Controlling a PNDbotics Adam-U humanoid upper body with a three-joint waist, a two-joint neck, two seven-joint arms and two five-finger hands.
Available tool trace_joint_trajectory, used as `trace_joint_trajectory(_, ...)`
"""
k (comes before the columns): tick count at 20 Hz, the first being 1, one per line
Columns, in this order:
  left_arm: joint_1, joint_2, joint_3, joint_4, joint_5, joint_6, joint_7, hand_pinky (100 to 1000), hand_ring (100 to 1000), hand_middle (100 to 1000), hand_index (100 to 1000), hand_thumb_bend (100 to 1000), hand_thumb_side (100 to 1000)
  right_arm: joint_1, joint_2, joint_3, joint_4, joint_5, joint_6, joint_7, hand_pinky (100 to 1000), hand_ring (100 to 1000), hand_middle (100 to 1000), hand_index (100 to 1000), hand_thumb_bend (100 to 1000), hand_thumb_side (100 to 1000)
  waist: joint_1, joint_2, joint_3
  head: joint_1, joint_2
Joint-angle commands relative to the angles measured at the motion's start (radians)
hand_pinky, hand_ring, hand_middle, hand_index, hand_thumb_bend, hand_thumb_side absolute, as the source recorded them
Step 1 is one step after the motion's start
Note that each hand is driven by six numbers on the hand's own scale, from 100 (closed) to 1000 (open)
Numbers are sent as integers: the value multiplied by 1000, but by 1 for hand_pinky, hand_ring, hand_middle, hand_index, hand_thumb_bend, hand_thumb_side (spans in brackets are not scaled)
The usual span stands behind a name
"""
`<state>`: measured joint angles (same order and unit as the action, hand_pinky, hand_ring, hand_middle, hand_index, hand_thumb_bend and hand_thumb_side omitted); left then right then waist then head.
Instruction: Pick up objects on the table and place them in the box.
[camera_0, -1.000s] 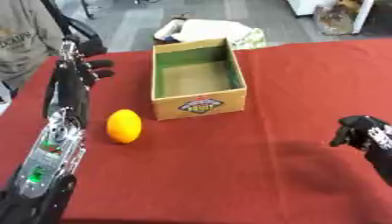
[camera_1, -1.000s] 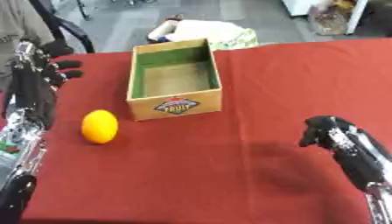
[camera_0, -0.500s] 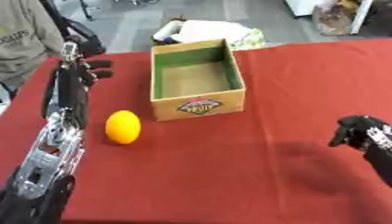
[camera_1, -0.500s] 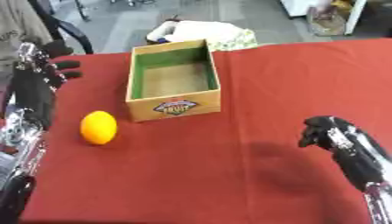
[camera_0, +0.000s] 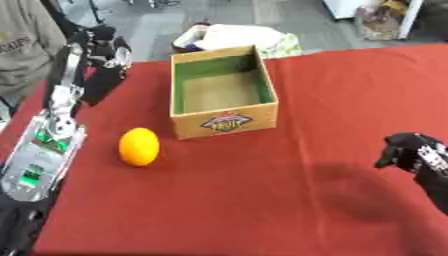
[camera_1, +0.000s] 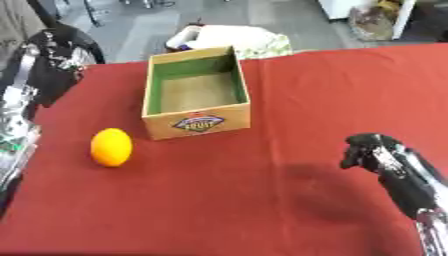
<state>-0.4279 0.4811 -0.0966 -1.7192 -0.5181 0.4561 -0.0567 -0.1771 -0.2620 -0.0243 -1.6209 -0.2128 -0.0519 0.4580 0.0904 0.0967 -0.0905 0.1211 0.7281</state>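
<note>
An orange fruit (camera_0: 139, 146) lies on the red table (camera_0: 262, 200), left of an open cardboard box (camera_0: 221, 92) with a green inside that holds nothing. My left hand (camera_0: 105, 64) is raised at the far left, above and behind the orange, fingers relaxed and holding nothing. At the right edge my right hand (camera_1: 369, 150) hovers with fingers curled and nothing in them, well away from the box and the orange.
A pile of white cloth and bags (camera_0: 234, 36) sits just behind the box, past the table's far edge. A person in a grey shirt (camera_0: 22, 45) sits at the far left.
The left hand has turned at the far left. The orange, the box and the right hand stay where they were.
</note>
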Motion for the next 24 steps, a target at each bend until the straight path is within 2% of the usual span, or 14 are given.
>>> trace_joint_trajectory(1, -41, 49, 4, 46, -178, 34, -153, 720, 730, 754, 822, 137, 272, -10, -22, -1, -18, 6, 1, 1, 597, 546, 525, 700, 100, 637, -2, -14, -1, -3, -9)
trace_joint_trajectory(3, -61, 55, 7, 74, -274, 41, -234, 718, 727, 748, 816, 192, 233, -10, -23, -1, -18, 6, 1, 1, 597, 545, 525, 700, 100, 637, -2, -14, -2, -3, -11)
trace_joint_trajectory(7, -80, 54, 15, 96, -401, 37, -364, 713, 721, 739, 813, 229, 242, -9, -23, -1, -18, 7, 2, 1, 597, 545, 525, 700, 100, 637, 0, -13, -2, -4, -12)
trace_joint_trajectory(11, -78, 46, 18, 109, -450, 32, -443, 709, 714, 726, 811, 243, 252, -8, -23, 0, -18, 7, 2, 1, 596, 545, 525, 699, 100, 636, 1, -14, -2, -5, -13)
trace_joint_trajectory(16, -71, 34, 13, 139, -463, 31, -479, 710, 701, 723, 819, 263, 282, -9, -23, -1, -18, 7, 2, 0, 596, 545, 524, 699, 100, 636, 0, -14, -2, -6, -15)
trace_joint_trajectory(18, -68, 33, 8, 146, -453, 25, -493, 714, 707, 730, 826, 283, 336, -9, -23, -1, -18, 6, 2, -1, 596, 545, 524, 699, 100, 635, 0, -13, -2, -6, -15)
trace_joint_trajectory(19, -67, 32, 5, 150, -447, 21, -503, 719, 715, 738, 832, 305, 406, -9, -23, -1, -18, 7, 2, -1, 596, 545, 524, 699, 100, 635, 0, -13, -2, -6, -15)
trace_joint_trajectory(20, -66, 32, 0, 154, -439, 14, -517, 720, 716, 740, 833, 312, 422, -9, -24, -1, -18, 7, 2, -1, 596, 545, 524, 699, 100, 635, 0, -13, -2, -6, -15)
trace_joint_trajectory(21, -65, 32, -4, 158, -432, 6, -532, 723, 721, 744, 837, 335, 492, -9, -24, -1, -18, 8, 2, -1, 596, 544, 524, 699, 100, 635, 0, -12, -2, -6, -14)
trace_joint_trajectory(24, -61, 34, -14, 164, -408, -21, -586, 732, 734, 758, 849, 388, 619, -10, -24, -3, -18, 8, 1, -3, 595, 544, 524, 699, 100, 633, 1, -12, -3, -7, -14)
